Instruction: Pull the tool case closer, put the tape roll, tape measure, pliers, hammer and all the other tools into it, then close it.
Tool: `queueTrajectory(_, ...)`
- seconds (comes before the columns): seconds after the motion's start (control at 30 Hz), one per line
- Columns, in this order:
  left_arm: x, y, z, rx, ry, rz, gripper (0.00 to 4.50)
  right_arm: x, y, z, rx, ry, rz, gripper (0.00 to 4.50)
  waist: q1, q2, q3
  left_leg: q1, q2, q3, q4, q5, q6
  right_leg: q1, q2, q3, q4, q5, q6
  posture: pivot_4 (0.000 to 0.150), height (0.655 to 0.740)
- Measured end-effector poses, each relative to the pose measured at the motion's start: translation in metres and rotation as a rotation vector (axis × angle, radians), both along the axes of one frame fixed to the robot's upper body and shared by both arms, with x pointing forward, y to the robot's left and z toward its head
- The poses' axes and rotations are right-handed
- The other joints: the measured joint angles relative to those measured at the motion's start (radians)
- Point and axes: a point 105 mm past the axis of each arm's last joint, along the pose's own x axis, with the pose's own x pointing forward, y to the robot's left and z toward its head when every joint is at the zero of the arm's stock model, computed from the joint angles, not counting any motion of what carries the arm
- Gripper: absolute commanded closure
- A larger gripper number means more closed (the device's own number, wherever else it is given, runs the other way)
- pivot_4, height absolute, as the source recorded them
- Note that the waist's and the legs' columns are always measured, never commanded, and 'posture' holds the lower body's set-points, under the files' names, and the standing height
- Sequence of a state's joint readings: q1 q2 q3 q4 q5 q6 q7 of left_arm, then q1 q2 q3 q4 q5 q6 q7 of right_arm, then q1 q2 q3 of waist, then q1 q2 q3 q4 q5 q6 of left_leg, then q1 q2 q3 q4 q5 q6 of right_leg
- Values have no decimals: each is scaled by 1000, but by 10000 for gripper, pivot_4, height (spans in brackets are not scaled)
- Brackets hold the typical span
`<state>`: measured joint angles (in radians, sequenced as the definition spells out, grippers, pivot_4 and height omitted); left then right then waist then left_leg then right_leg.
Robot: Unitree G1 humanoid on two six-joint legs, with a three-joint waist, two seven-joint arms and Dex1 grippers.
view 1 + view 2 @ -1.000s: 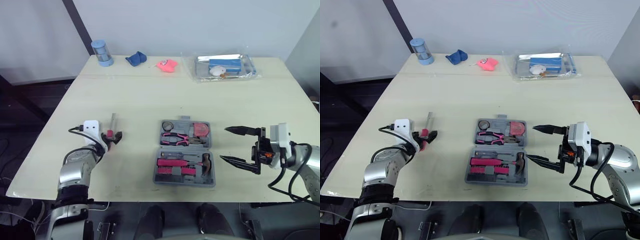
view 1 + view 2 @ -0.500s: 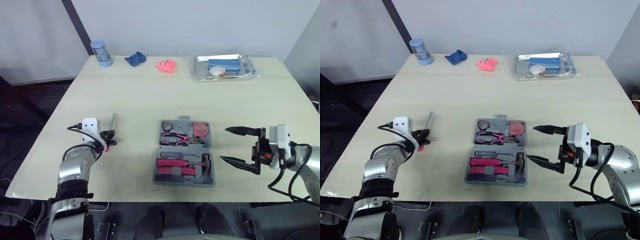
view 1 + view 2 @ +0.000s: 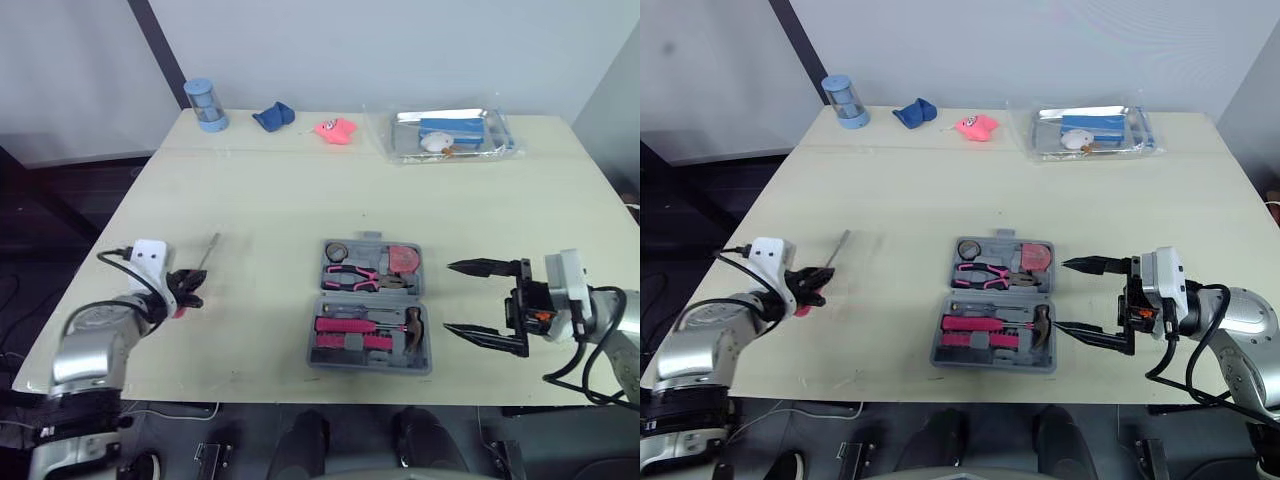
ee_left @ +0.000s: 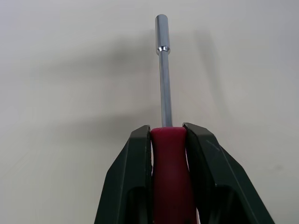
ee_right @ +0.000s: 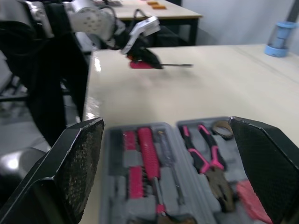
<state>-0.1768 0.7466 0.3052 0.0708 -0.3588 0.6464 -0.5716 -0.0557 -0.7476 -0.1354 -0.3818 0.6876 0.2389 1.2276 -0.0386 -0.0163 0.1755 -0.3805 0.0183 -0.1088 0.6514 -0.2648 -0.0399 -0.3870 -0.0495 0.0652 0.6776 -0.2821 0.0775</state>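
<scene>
Tool case open mid-table, pliers and hammer seated. Left gripper at its 9 o'clock clamps the nut driver: looks like 1 tool left, then lid. Right gripper spread wide at 3 o'clock.

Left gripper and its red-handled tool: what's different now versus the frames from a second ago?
The left gripper, now shut on the red-handled nut driver, drew away from the tool case toward the robot's left and slightly back; the driver's shaft now slants toward the case. The driver was grasped; nothing was released. The right gripper stayed open beside the case; the case stayed put.
</scene>
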Motion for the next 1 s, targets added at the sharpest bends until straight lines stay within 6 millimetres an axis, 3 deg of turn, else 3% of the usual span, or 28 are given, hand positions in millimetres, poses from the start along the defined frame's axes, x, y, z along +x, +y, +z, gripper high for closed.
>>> queueTrajectory(0.17, -5, -23, 17, 27, 9, -216, 39263, -3, 3, 3, 16, 17, 29, 0, -1, 0, 0, 0, 0, 0, 0, 0, 0, 0, 0, 0, 0, 0, 0, 1500, 7400)
queueTrajectory(0.37, -23, -94, 41, 39, 27, -692, 39263, -4, 2, 0, 9, 29, 30, 0, 0, 0, 1, -1, 0, 0, 0, 0, 0, 0, 0, 0, -1, 0, 0, 1500, 7400)
queueTrajectory(0.53, -45, -137, 52, 37, 85, -996, 39263, -6, -2, -5, 3, 43, 10, 0, -4, 1, 2, 0, 0, 0, 0, 0, 0, 0, 0, 0, 0, 0, 0, 1500, 7400)
queueTrajectory(0.73, -59, -166, 48, 45, 173, -1198, 39263, -7, -8, -9, -8, 49, -20, 0, -2, 1, 2, -1, 0, 1, 0, 0, 0, 0, 1, 0, -1, 0, 0, 1500, 7400)
queueTrajectory(1.0, -72, -199, 22, 127, 262, -1377, 39263, -8, -11, -11, -19, 38, -48, 0, -2, 1, 2, -1, 0, 1, 0, 0, 0, 0, 1, 0, -1, 0, 0, 1500, 7400)
